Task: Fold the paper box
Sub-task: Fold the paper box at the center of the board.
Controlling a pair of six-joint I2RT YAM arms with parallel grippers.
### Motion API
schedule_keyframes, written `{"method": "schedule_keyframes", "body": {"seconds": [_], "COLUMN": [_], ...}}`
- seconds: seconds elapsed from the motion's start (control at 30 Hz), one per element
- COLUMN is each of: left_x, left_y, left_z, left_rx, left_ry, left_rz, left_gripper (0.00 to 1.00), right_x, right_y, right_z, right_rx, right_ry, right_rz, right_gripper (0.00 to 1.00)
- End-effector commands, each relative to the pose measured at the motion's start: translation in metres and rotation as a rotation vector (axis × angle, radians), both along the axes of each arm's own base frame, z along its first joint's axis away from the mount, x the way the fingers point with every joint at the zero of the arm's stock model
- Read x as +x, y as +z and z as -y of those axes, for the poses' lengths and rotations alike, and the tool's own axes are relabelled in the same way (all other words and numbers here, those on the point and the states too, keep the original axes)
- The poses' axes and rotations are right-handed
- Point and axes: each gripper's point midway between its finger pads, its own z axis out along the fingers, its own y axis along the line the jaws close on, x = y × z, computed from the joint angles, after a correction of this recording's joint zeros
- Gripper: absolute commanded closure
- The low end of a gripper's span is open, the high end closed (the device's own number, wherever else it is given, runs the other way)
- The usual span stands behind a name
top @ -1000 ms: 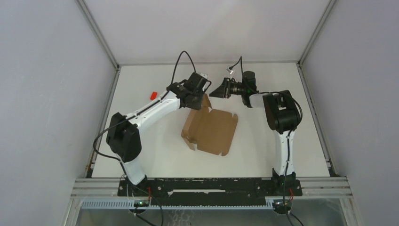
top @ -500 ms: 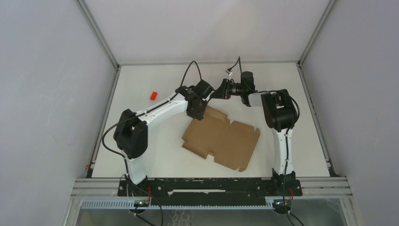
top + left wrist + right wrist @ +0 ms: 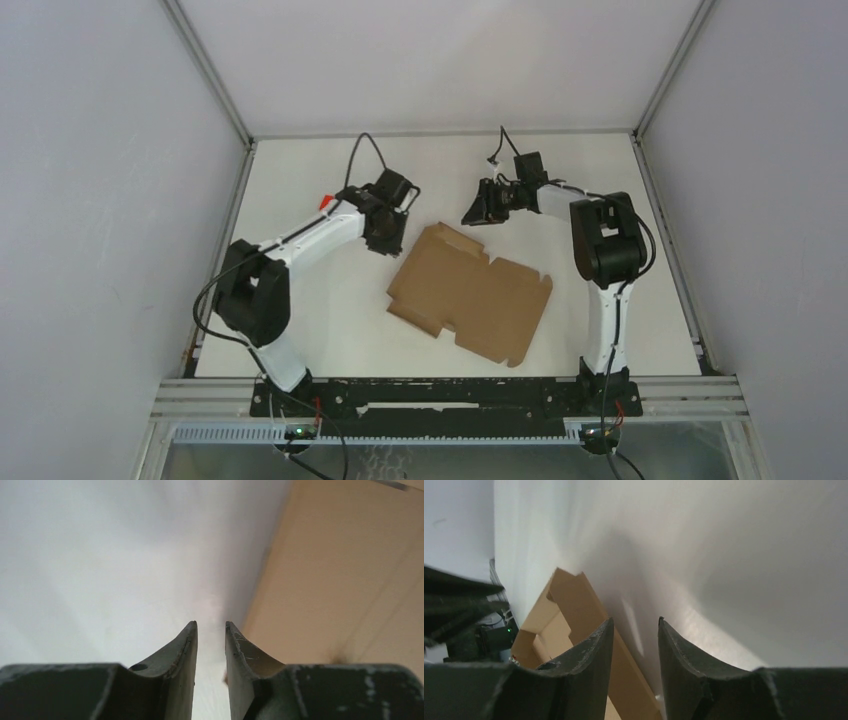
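this was a robotics lab test cell: a white table (image 3: 340, 340) walled by plain grey panels (image 3: 100, 200) on aluminium framing (image 3: 205, 70), with the left arm (image 3: 315, 232) and right arm (image 3: 607, 320) bolted to a near black rail (image 3: 440, 393).

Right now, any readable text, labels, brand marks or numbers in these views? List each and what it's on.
No text can be read in any view.
The paper box: plain brown cardboard, no print on the face that shows.
The red block: too small to tell whether it bears any marking.
The table: bare white, no label or sign.
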Motion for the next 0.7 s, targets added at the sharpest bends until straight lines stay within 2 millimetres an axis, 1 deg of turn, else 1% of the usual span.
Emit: {"method": "schedule_keyframes", "body": {"seconds": [0.0,0.07,0.1,0.17,0.33,0.43,0.47,0.5,0.53,0.67], "left_x": [0.010,0.013,0.014,0.017,0.021,0.023,0.024,0.025,0.026,0.027], "left_y": [0.014,0.013,0.012,0.011,0.000,-0.003,-0.004,-0.006,-0.007,-0.007], "left_z": [-0.025,-0.037,-0.040,-0.042,-0.034,-0.030,-0.028,-0.028,-0.027,-0.020], "left_rx": [-0.065,-0.057,-0.063,-0.081,-0.099,-0.135,-0.139,-0.138,-0.139,-0.179], "left_ry": [0.076,0.108,0.119,0.129,0.115,0.118,0.117,0.116,0.116,0.102], "left_rz": [0.058,0.064,0.066,0.066,0.036,0.031,0.028,0.026,0.026,0.008], "left_gripper": [0.69,0.70,0.71,0.70,0.72,0.72,0.71,0.71,0.71,0.71], "right_x": [-0.017,-0.022,-0.029,-0.033,-0.040,-0.054,-0.062,-0.071,-0.082,-0.142], "right_y": [0.012,0.015,0.014,0.022,0.062,0.079,0.081,0.088,0.087,0.065], "right_z": [0.011,0.019,0.025,0.037,0.063,0.071,0.070,0.067,0.062,0.038], "right_rx": [-0.077,-0.094,-0.105,-0.154,-0.234,-0.275,-0.275,-0.261,-0.258,-0.297], "right_ry": [0.007,-0.042,-0.070,-0.140,-0.287,-0.312,-0.304,-0.293,-0.278,-0.192], "right_rz": [0.029,0.063,0.068,0.115,0.249,0.288,0.282,0.290,0.277,0.195], "right_gripper": [0.54,0.54,0.54,0.54,0.50,0.49,0.49,0.49,0.50,0.56]}}
